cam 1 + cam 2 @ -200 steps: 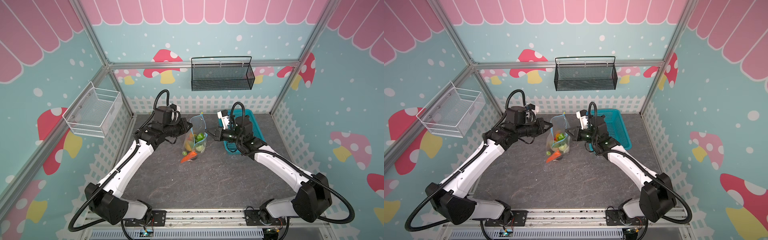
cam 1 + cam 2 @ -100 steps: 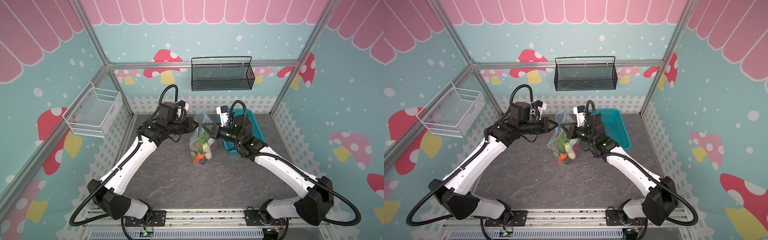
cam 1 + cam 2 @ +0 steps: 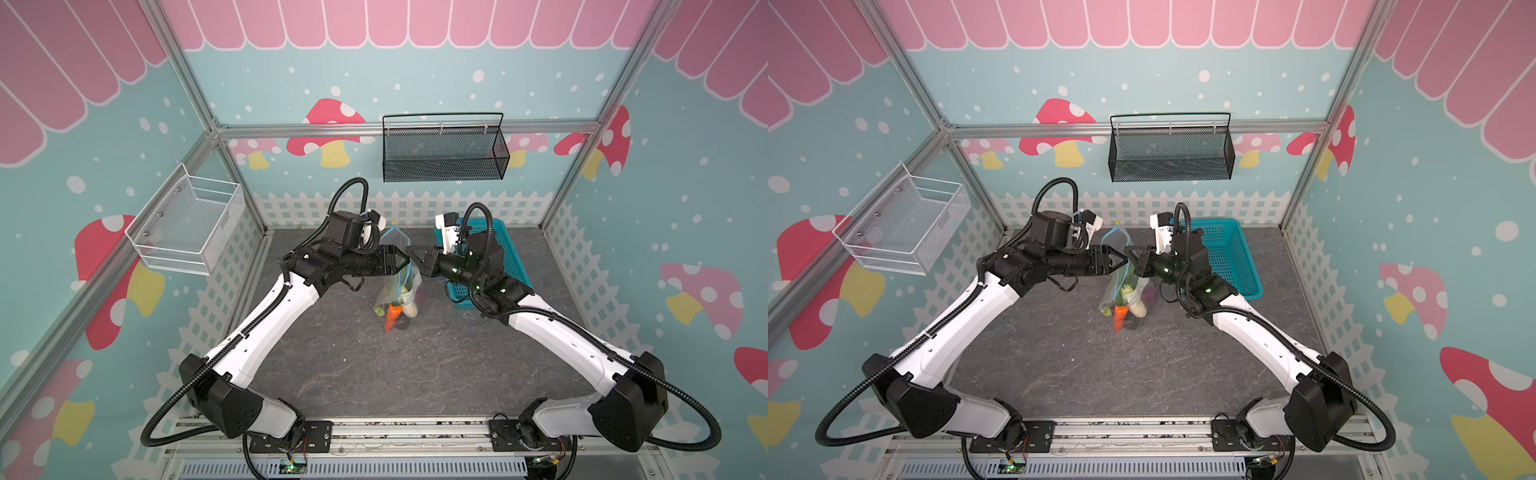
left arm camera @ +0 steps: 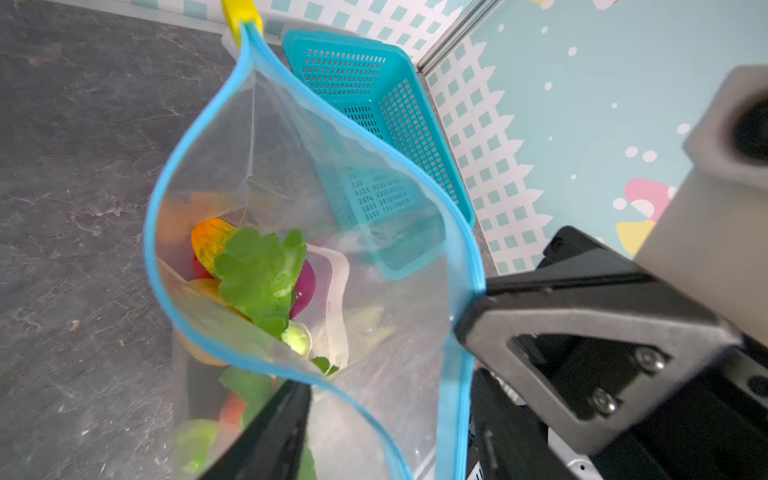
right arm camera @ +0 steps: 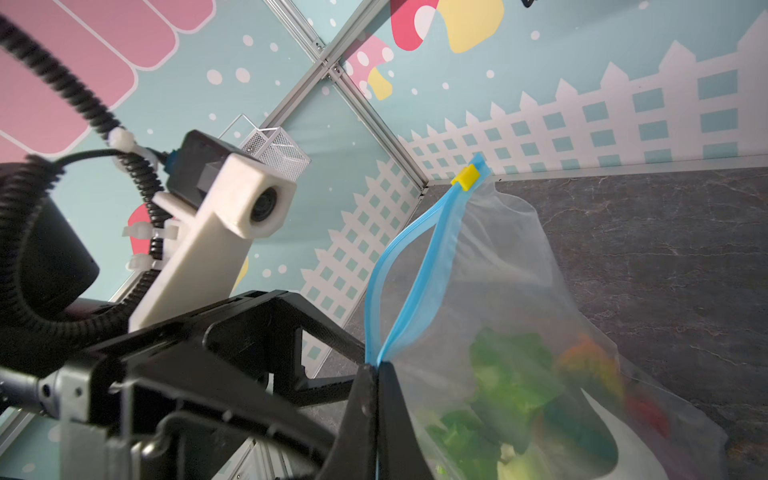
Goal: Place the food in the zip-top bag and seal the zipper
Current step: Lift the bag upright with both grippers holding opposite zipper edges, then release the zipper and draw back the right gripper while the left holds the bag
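The clear zip-top bag (image 3: 397,286) (image 3: 1121,286) hangs upright between both arms in both top views. The food (image 4: 262,270) lies in its bottom: green leaves, a purple piece, yellow-orange pieces, and an orange carrot (image 3: 392,318) lowest. The blue zipper (image 4: 166,187) gapes in a wide loop, with its yellow slider (image 5: 467,176) at the far end. My right gripper (image 5: 377,368) is shut on the zipper's near end. My left gripper (image 4: 386,436) is open right beside it, its fingers on either side of the bag's rim without pinching it.
An empty turquoise lattice basket (image 3: 494,257) stands just behind the right arm near the back right corner. A black mesh basket (image 3: 442,149) hangs on the back wall and a white wire basket (image 3: 187,224) on the left wall. The floor is dark grey stone.
The right gripper raised the bag a little and it now hangs more upright. The left gripper, shut on the bag's rim before, has opened and let it go.
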{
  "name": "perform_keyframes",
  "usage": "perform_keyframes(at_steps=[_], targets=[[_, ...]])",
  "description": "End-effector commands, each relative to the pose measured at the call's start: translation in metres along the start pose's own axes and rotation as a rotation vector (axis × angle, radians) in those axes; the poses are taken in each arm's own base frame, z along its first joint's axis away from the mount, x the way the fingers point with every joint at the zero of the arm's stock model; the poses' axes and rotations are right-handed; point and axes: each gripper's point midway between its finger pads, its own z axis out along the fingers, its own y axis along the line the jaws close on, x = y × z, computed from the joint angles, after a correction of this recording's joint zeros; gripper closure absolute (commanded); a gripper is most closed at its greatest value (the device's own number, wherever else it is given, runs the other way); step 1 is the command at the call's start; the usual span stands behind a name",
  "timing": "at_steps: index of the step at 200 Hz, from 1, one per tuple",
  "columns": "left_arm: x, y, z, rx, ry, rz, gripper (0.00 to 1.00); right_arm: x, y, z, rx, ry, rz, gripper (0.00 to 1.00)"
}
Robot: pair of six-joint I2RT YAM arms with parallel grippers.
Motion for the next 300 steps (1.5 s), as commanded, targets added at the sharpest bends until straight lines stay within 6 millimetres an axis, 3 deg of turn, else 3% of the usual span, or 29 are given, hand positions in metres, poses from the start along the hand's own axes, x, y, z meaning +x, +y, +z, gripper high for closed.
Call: perform_keyframes(at_steps=[1, 52, 100, 131, 165, 215, 238, 253, 264, 275, 300], targets=[[0.006, -0.004, -0.022, -0.038, -0.035, 0.075, 0.23, -0.009, 0.011, -0.003, -0.041, -0.047, -0.003, 1.0], [0.04, 0.0, -0.035, -0.211, -0.001, 0.216, 0.15, -0.01, 0.012, 0.001, -0.053, -0.049, -0.006, 1.0], [0.059, 0.002, -0.028, -0.329, 0.014, 0.302, 0.13, -0.011, 0.011, 0.003, -0.054, -0.058, 0.0, 1.0], [0.059, 0.007, -0.023, -0.372, 0.01, 0.281, 0.25, -0.012, 0.012, 0.003, -0.057, -0.064, -0.002, 1.0], [0.057, 0.002, -0.018, -0.354, 0.014, 0.259, 0.51, -0.012, 0.009, 0.003, -0.05, -0.072, -0.003, 1.0], [0.061, 0.003, -0.01, -0.342, 0.028, 0.253, 0.69, -0.014, 0.006, 0.002, -0.031, -0.085, -0.009, 1.0], [0.059, 0.004, -0.009, -0.351, 0.026, 0.254, 0.84, -0.014, 0.007, 0.002, -0.033, -0.086, -0.015, 1.0], [0.056, 0.002, -0.01, -0.35, 0.014, 0.259, 1.0, -0.015, 0.009, 0.001, -0.042, -0.088, -0.026, 1.0], [0.052, 0.003, -0.012, -0.359, 0.003, 0.259, 1.0, -0.015, 0.011, 0.0, -0.05, -0.09, -0.042, 1.0], [0.049, 0.004, -0.015, -0.367, -0.013, 0.261, 1.0, -0.016, 0.014, -0.002, -0.06, -0.094, -0.068, 0.95], [0.038, 0.013, -0.026, -0.407, -0.065, 0.278, 1.0, -0.023, 0.018, -0.01, -0.056, -0.12, -0.189, 0.69]])
